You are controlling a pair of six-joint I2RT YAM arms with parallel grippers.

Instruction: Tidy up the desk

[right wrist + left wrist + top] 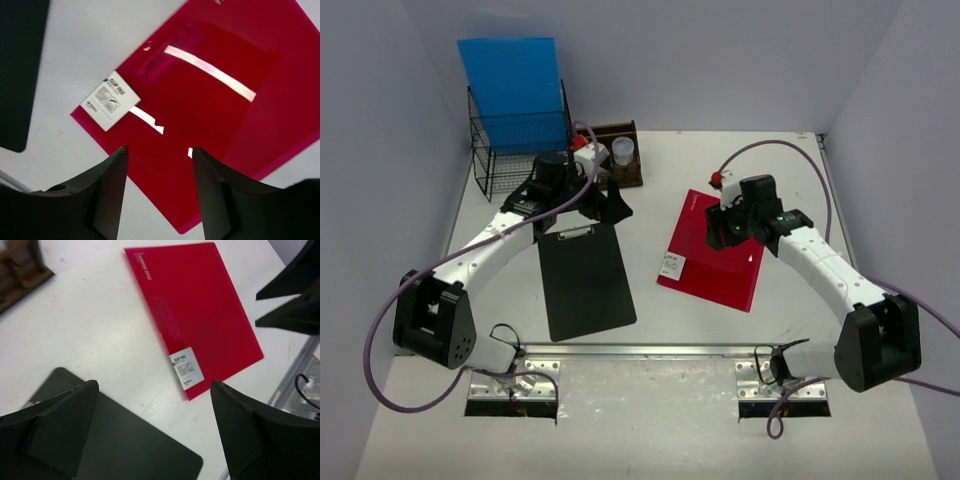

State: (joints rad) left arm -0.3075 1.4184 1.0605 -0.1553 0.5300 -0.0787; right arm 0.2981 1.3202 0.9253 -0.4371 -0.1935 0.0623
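The desk is a large white tabletop with a silver rail along its front edge. A black clipboard lies left of centre, and also shows in the left wrist view. A red folder with a white label lies right of centre, and also shows in both wrist views. My left gripper is open and empty, above the clipboard's top right corner. My right gripper is open and empty, just above the red folder.
A black wire rack holding a blue folder stands at the back left. A brown wooden organizer with a clear cup stands beside it. Grey walls close in the left, back and right sides.
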